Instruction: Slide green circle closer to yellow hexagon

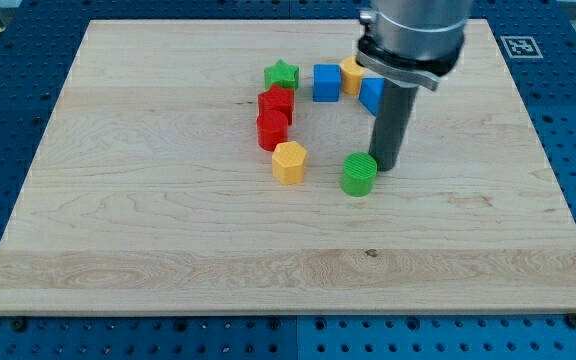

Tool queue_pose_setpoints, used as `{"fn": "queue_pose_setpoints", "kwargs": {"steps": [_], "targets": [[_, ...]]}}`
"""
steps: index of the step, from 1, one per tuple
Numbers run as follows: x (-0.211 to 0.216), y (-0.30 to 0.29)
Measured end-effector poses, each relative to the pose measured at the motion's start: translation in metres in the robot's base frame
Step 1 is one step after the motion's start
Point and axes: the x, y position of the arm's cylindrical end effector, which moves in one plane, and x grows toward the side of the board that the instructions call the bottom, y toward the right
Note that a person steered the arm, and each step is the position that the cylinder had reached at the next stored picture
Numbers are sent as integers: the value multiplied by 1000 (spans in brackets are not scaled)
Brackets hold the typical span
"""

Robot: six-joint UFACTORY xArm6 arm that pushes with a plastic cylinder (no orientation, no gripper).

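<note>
Sitting just right of the green circle (359,175), my tip (385,167) was touching or nearly touching its upper-right edge; contact couldn't be confirmed. No jaws on this rod, so nothing was gripped, only a push possible. That placement made sense: the yellow hexagon (289,162) lay near, to the circle's left, so a leftward shove would close the gap. Farther out, toward the view's top: two red blocks (273,116), green star (282,74), blue cube (327,83), a yellow block (351,74) and another blue block (371,93), partly hidden by the arm, all on the wooden board (148,220).
</note>
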Motion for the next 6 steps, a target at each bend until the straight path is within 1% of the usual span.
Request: {"fn": "queue_pose_setpoints", "kwargs": {"steps": [1,2,3,4,6], "targets": [[-2,2],[11,13],[31,-12],[31,-32],[23,-42]]}}
